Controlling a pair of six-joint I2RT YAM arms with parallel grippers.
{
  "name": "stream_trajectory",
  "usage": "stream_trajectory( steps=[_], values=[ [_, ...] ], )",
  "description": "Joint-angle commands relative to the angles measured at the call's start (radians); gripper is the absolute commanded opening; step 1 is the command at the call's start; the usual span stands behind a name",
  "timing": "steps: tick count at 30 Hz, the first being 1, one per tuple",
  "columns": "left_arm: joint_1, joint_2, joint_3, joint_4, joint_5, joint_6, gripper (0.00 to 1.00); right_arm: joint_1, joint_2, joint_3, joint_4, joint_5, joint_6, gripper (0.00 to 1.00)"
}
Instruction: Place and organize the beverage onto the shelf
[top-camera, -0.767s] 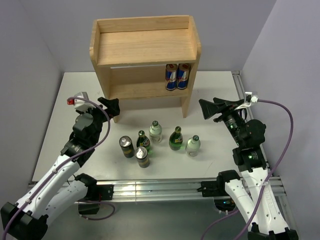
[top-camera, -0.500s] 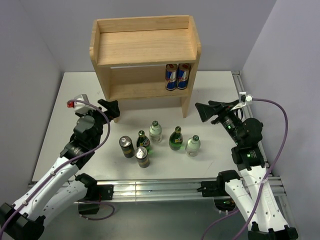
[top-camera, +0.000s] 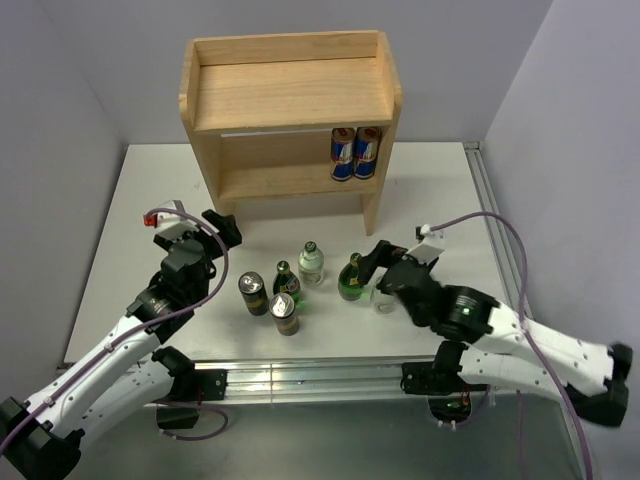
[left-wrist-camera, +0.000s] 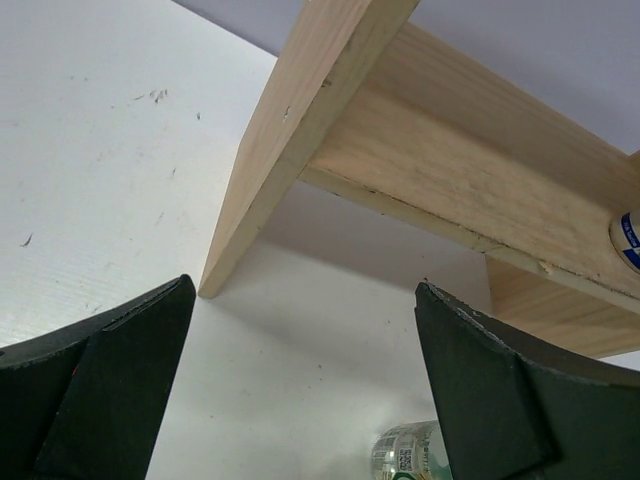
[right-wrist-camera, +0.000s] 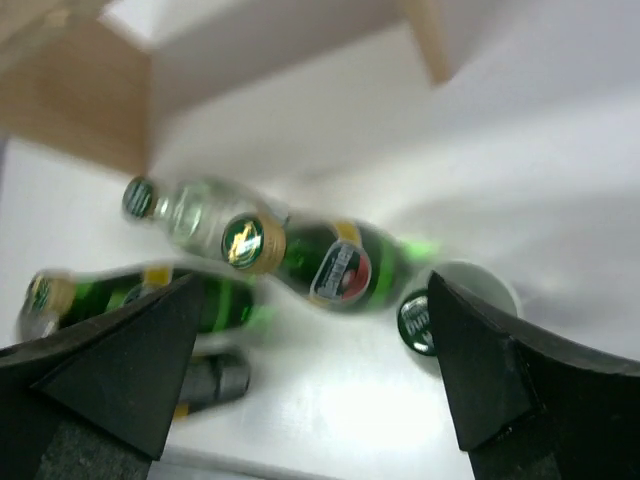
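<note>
Top external view: before the shelf (top-camera: 205, 150), left gripper (top-camera: 222, 228) and right gripper (top-camera: 375, 272) gape empty; the right crowds a green bottle (top-camera: 350, 285) and clear bottle (top-camera: 383, 299), and could topple either when closing.

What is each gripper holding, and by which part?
Nothing. The left gripper is open near the shelf; the right gripper is open above a dark green bottle, not gripping it.
</note>
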Motion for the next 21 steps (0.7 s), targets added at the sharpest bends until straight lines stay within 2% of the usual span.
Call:
stream_trajectory(
  steps=[1, 2, 3, 4, 5, 6, 11, 16, 21],
  values=[
    [-0.005, -0.018, -0.005, 0.007, -0.036, -0.004, 0.99, 0.212, 0.165, 0.114, -0.430, 0.490, 0.513, 1.00],
    [-0.005, -0.023, -0.007, 0.007, -0.039, -0.004, 0.99, 0.263, 0.208, 0.140, -0.630, 0.514, 0.642, 1.00],
    [-0.005, -0.029, -0.008, 0.006, -0.041, -0.005, 0.99, 0.309, 0.299, 0.186, -0.742, 0.528, 0.909, 1.00],
    [-0.007, -0.030, -0.010, 0.006, -0.043, -0.002, 0.99, 0.394, 0.344, 0.206, -0.841, 0.546, 1.030, 1.00],
    [-0.007, -0.032, -0.010, 0.003, -0.044, -0.002, 0.99, 0.433, 0.387, 0.223, -0.923, 0.548, 1.065, 1.00],
    [-0.007, -0.035, -0.013, 0.003, -0.044, -0.004, 0.99, 0.459, 0.447, 0.238, -0.925, 0.543, 1.062, 1.00],
    [-0.007, -0.035, -0.017, 0.009, -0.046, -0.002, 0.99, 0.515, 0.530, 0.238, -0.925, 0.528, 1.169, 1.00],
    [-0.008, -0.040, -0.022, 0.017, -0.038, 0.005, 0.99, 0.513, 0.472, 0.226, -0.925, 0.542, 1.149, 1.00],
    [-0.008, -0.035, -0.025, 0.023, -0.029, 0.004, 0.99, 0.475, 0.461, 0.209, -0.925, 0.478, 1.082, 1.00]
  ],
)
